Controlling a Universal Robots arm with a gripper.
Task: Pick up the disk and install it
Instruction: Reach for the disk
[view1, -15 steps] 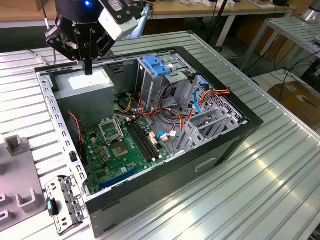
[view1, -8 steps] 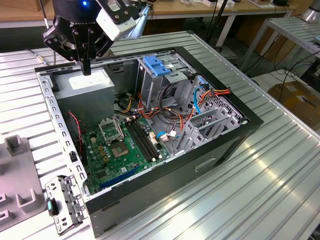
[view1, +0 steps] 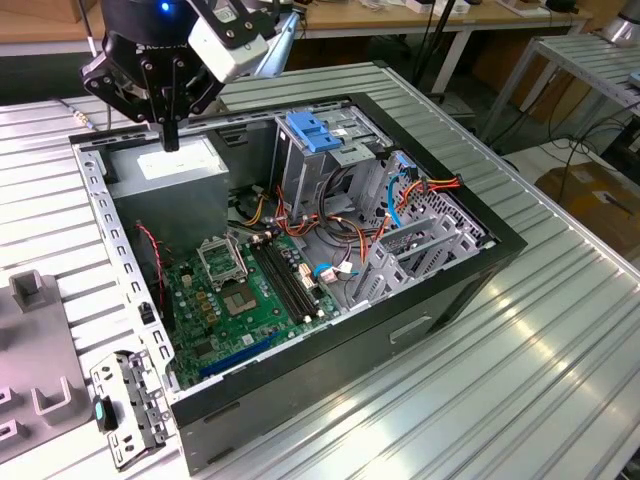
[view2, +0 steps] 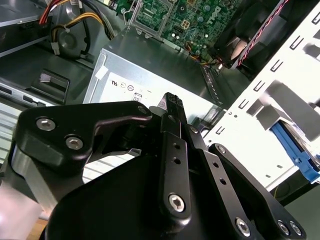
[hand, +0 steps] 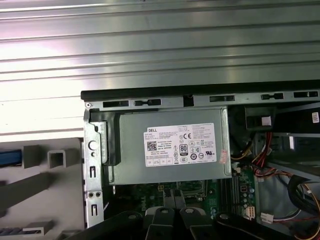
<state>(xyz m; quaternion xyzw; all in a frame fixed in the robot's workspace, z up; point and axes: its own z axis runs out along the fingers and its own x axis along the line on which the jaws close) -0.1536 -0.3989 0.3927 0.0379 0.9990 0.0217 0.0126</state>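
Black computer case (view1: 420, 312) on the table (view1: 520, 400) holds motherboard (view1: 245, 295), drive cage (view1: 300, 180), grey power supply (hand: 170, 145); we see the gripper (view1: 171, 140) clenched, empty, above the supply.

Gripper (view2: 173, 102): black linkage, foreground, fingers closed together, over the power-supply box (view2: 145, 75), which is grey with a white sticker.
Motherboard (view2: 200, 15): green, beyond the box.
Chassis frame (view2: 250, 130): pale slotted metal, beside the box.
Blue plastic part (view2: 300, 155): past the frame.
Yellow-orange wires (view2: 82, 21): near the box.

Ribbed tabletop (view1: 520, 330) gleams, glossy bare metal; end effector (view1: 170, 138) matt black; power supply (hand: 131, 150) dull grey metal, paper sticker (hand: 182, 145).
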